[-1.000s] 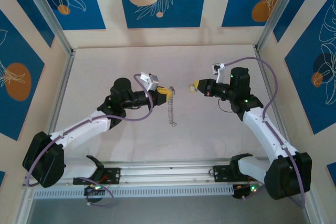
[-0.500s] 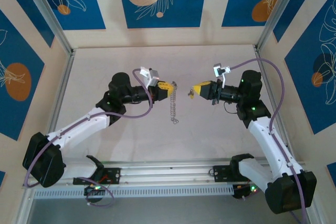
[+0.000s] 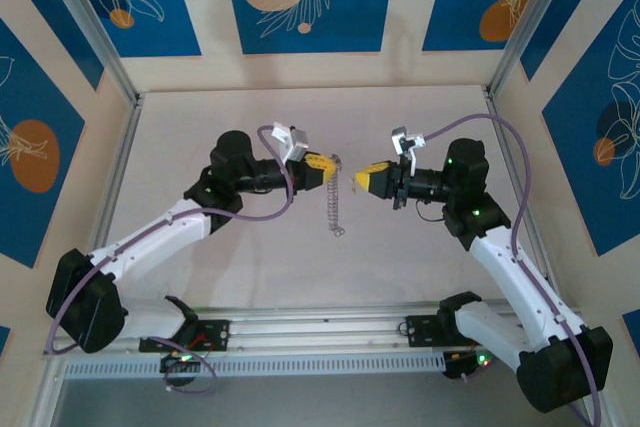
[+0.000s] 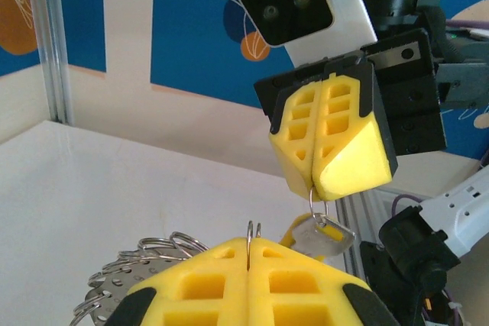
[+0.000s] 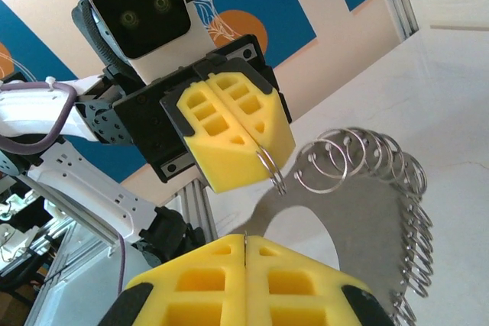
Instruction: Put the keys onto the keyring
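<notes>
A flat metal keyring plate with small rings round its edge hangs from my left gripper (image 3: pixel 328 166), which is shut on its top ring (image 4: pixel 254 231) above the table. In the left wrist view the other rings (image 4: pixel 141 253) bunch to the left of my yellow fingers. My right gripper (image 3: pixel 363 179) faces it from the right, a short gap away, shut on a small ring from which the key (image 4: pixel 325 233) dangles, pale with a yellow head. In the right wrist view the left gripper (image 5: pixel 267 159) holds the keyring (image 5: pixel 272 170) just beyond my shut fingertips (image 5: pixel 246 240); the key is hidden there.
The pale table (image 3: pixel 200 117) is walled by blue-patterned panels, with aluminium posts (image 3: pixel 95 27) at the back corners. A metal rail (image 3: pixel 320 322) runs along the near edge by the arm bases. Purple cables loop off both wrists.
The right gripper has swung left and nearer to the left gripper, carrying the key. The left gripper has edged right with the keyring plate, which still hangs below it.
</notes>
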Available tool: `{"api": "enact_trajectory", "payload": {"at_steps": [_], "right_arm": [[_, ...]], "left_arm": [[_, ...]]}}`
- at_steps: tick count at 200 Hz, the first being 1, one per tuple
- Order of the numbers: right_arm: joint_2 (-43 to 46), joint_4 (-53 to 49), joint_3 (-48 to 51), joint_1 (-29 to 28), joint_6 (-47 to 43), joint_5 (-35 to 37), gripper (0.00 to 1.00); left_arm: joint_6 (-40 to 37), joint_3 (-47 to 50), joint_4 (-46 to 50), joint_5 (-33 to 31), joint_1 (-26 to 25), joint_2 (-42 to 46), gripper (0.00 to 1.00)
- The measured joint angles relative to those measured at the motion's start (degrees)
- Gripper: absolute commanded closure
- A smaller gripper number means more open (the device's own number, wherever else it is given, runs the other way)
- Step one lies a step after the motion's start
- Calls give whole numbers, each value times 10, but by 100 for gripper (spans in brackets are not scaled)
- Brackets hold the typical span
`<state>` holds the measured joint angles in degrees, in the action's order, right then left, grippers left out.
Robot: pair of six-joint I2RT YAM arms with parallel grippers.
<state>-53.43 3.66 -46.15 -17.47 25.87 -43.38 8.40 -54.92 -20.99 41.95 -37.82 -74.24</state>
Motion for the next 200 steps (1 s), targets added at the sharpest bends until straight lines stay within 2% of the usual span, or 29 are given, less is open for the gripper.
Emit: {"api": "enact_trajectory", "payload": {"at_steps": [75, 200], "right_arm": [[-9, 4, -7, -23, -5, 70, 100], [-23, 12, -21, -39, -16, 97, 100]], "left_arm": [[-30, -12, 44, 0, -13, -2, 100], [-41, -22, 57, 4, -22, -14, 100]]}}
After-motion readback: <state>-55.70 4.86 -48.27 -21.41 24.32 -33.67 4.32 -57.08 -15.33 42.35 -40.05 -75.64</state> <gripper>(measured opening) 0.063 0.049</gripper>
